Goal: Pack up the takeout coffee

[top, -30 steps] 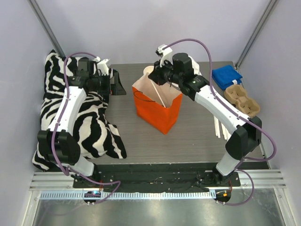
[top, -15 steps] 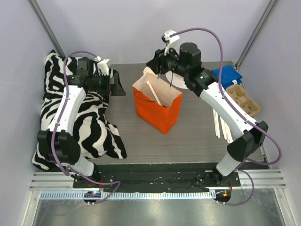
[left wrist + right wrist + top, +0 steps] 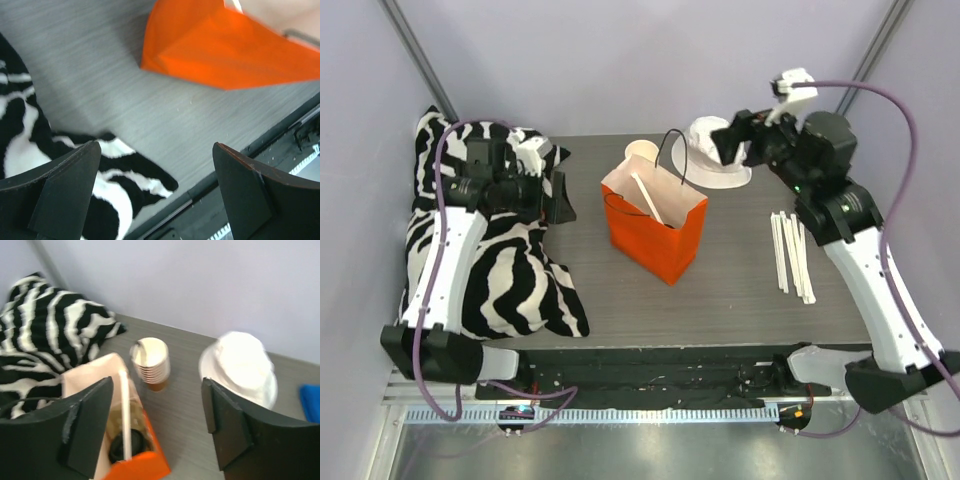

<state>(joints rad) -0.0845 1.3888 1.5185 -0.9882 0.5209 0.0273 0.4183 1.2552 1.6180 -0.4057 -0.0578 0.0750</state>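
Observation:
The takeout coffee (image 3: 118, 449) stands inside the orange paper bag (image 3: 655, 232), where the right wrist view shows its black lid and tan side. A white straw (image 3: 125, 415) leans in the bag beside it. In the top view the cup is hidden by the bag's walls. My right gripper (image 3: 732, 146) hangs open and empty, up and to the right of the bag's mouth, and in its own view (image 3: 157, 402) nothing sits between the fingers. My left gripper (image 3: 558, 196) is wide open over the table left of the bag (image 3: 230, 55), also holding nothing (image 3: 156, 150).
A stack of lidless paper cups (image 3: 152, 362) stands behind the bag. A white domed object (image 3: 720, 160) lies at the back right, with a blue cloth (image 3: 311, 404) beyond it. Several white straws (image 3: 790, 255) lie on the right. A zebra cloth (image 3: 480, 270) covers the left side.
My right gripper has pulled the bag's black handle upright, let go of it, swung right and opened, leaving the coffee in the bag. The left arm shifted slightly.

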